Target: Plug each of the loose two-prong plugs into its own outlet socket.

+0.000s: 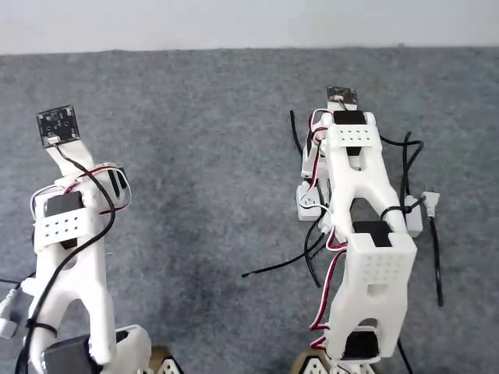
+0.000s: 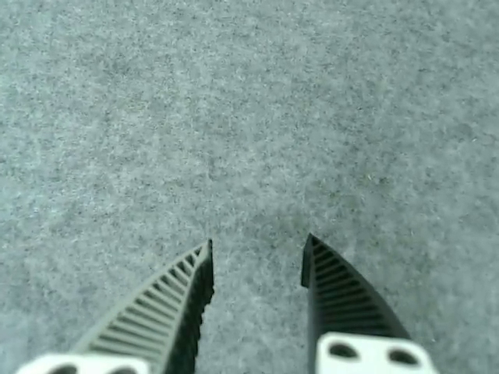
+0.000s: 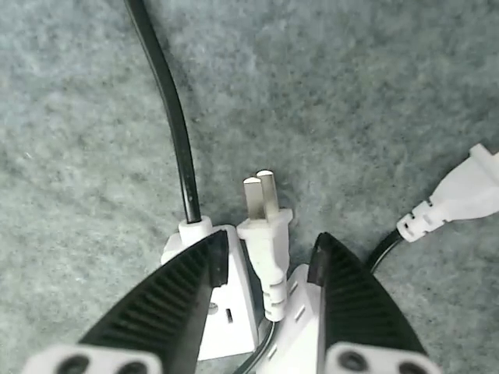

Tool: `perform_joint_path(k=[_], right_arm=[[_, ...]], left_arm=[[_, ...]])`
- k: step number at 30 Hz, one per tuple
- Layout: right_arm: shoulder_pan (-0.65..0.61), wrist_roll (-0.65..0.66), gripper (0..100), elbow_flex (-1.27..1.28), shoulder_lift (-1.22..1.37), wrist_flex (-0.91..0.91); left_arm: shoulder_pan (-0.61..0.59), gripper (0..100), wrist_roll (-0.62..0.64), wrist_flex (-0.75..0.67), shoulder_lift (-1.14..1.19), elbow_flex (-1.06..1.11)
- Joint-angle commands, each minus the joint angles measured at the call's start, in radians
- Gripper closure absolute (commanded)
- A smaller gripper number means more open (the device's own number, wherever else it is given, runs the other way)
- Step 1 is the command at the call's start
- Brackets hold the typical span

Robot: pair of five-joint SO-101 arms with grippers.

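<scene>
two plugs: first plug (image 3: 265, 238) between parted right jaws, ungripped; second plug (image 3: 466, 195) aside; left jaws parted, empty

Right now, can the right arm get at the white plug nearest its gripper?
Probably yes: the right gripper is open, and the white plug lies in line between its jaws with nothing over it, though an outlet block sits close beside it.

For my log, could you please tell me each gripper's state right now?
Left gripper: open, empty.
Right gripper: open, straddling the white plug, not gripping it.
</scene>
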Motion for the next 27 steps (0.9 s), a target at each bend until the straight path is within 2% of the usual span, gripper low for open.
perform_joint_path(k=[1, 8, 27], right_arm=[[0.007, 0.017, 82.0, -0.038, 0.005, 0.002], [0.01, 0.017, 90.9, -0.037, 0.007, 0.036], [0.062, 0.018, 89.7, -0.034, 0.008, 0.085]], left_arm=[[0.005, 81, 0.008, -0.02, -0.017, -0.005], [0.005, 81, 0.008, -0.02, -0.017, -0.004], [0.005, 81, 0.009, -0.02, -0.017, 0.005]])
